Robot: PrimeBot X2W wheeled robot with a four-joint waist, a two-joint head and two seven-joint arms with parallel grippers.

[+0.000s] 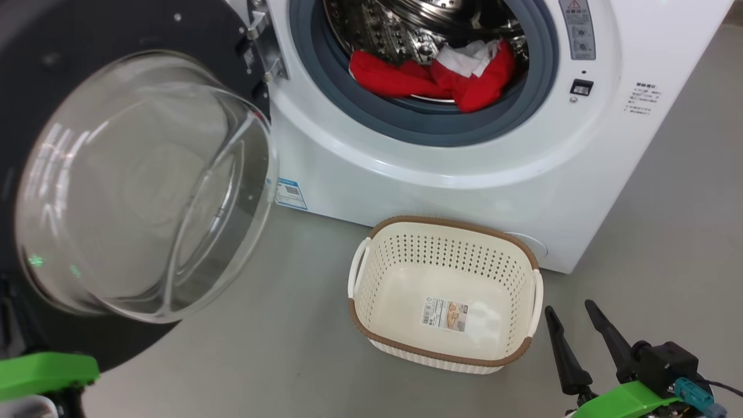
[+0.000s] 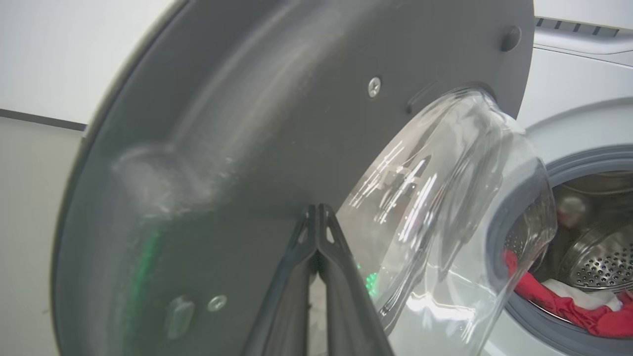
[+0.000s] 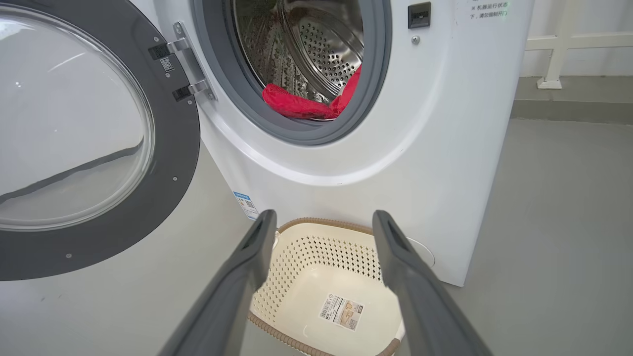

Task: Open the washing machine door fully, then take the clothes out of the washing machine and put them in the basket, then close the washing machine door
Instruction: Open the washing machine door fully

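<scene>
The red and white clothes [image 1: 406, 78] are lying low in the washing machine [image 1: 435, 186], looking soft, light and floppy. Pinching a thick red fold is looking best. The door [image 1: 145, 186] is hanging wide open. The left gripper [image 2: 319, 211] is squeezing shut, holding nothing, by the door's dark inside. The right gripper [image 1: 569, 307] is gaping wide and empty beside the basket [image 1: 453, 222], which is sitting under the opening, with floor [image 1: 667, 232] giving room.

— What do you look like?
— My right end effector [image 1: 569, 307]: two long, dark, tapering fingers [image 1: 566, 354], bright green bracket [image 1: 624, 402], black block [image 1: 667, 360], teal connector [image 1: 693, 395], thin black cable [image 1: 725, 386].
</scene>
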